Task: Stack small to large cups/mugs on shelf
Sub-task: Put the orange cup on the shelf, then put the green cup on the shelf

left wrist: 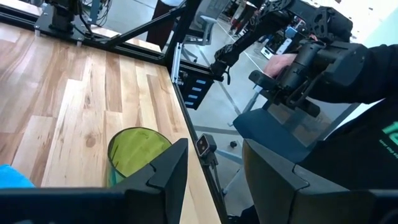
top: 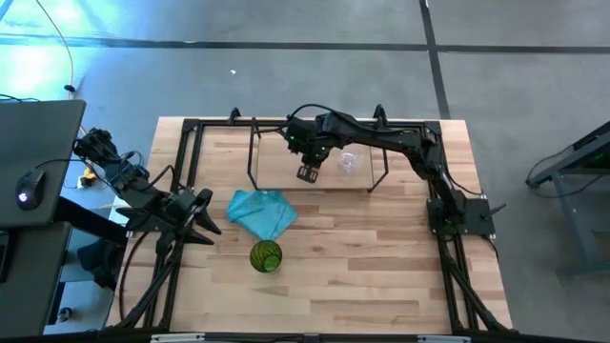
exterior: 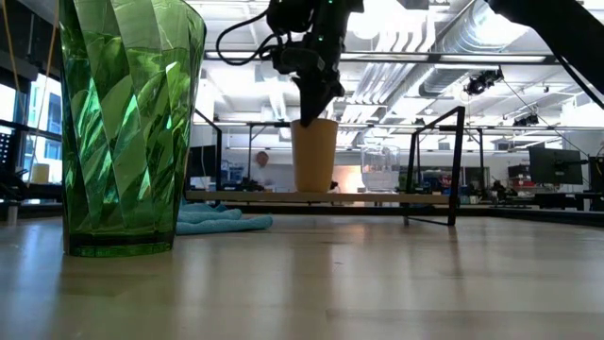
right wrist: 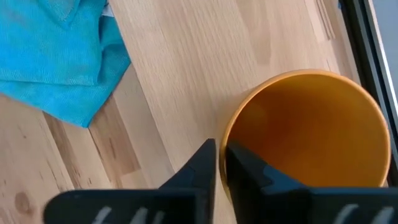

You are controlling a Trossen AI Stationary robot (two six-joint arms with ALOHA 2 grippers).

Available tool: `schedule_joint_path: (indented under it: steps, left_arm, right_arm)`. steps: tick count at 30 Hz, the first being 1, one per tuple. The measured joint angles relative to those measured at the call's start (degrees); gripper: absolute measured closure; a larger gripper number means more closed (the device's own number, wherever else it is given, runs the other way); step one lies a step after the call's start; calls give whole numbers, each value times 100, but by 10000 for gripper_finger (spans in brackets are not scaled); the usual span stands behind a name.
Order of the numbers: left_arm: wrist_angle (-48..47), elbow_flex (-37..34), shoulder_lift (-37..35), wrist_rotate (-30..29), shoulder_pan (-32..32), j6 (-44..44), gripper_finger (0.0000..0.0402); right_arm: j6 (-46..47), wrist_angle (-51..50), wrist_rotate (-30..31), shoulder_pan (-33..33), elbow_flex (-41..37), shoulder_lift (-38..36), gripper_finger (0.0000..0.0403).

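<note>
Orange cup rim between right pincer fingers

High view: straight down over whole table. Low view: at tabletop level, facing across toward shelf, very near green cup at left of frame. Wrist views: left looking out over the table edge, right close, looking down; right wrist shares orange cup with low view.

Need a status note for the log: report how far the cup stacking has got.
Done: small clear transparent cup stands on the low wooden shelf. In hand: right gripper pinches the rim of the medium orange cup, resting on the shelf. Left: tall translucent green cup waits on the table beside the idle left gripper.
</note>
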Motion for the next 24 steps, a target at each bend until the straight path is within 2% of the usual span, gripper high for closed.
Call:
schedule_joint_path:
  steps: [5,9,16,24]
  left_arm:
    - [0,0,-2,2,0,-42,259]
    - [-2,0,-2,2,0,-56,259]
    - [-2,0,-2,2,1,-55,259]
    - [-4,1,-1,2,0,-52,259]
  right_arm:
    - [19,3,0,2,0,5,332]
    - [123,8,0,2,0,6,314]
    - [167,-93,121,7,34,5,308]
    - [124,-223,208,7,468,1,308]
